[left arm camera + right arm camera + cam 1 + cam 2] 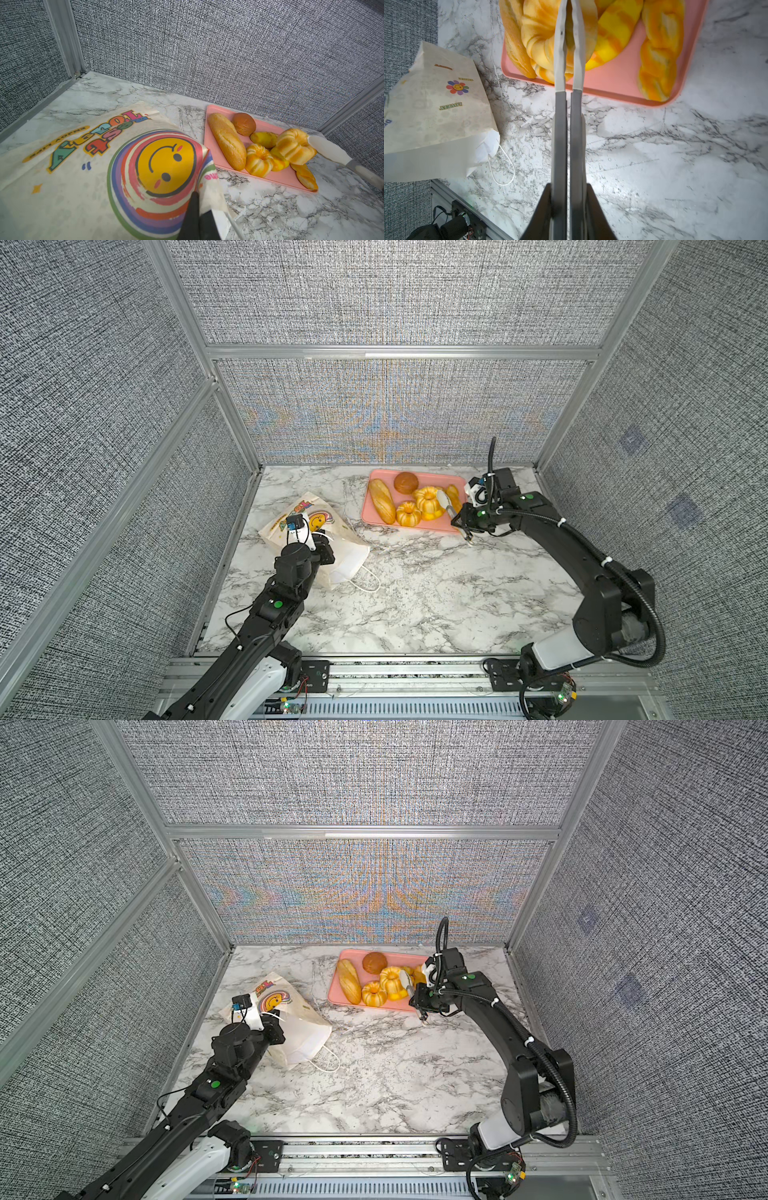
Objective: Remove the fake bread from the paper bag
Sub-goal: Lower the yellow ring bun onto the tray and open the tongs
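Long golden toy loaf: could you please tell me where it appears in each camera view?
Both top views: the long golden toy loaf lies at the end of the flat pink tray nearest the white paper bag.
Left wrist view: same tray end, beside the round brown bun.
Right wrist view: partly cropped, beside a golden ring cake.
Shared landmark: the pink tray.

Black arms (582, 556) bear green dots (277, 604), ribbed cables (661, 635).

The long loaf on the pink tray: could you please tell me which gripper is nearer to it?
Right. The right gripper holds a ring cake over the tray holding the long loaf; the left gripper pinches the paper bag, well away from it.
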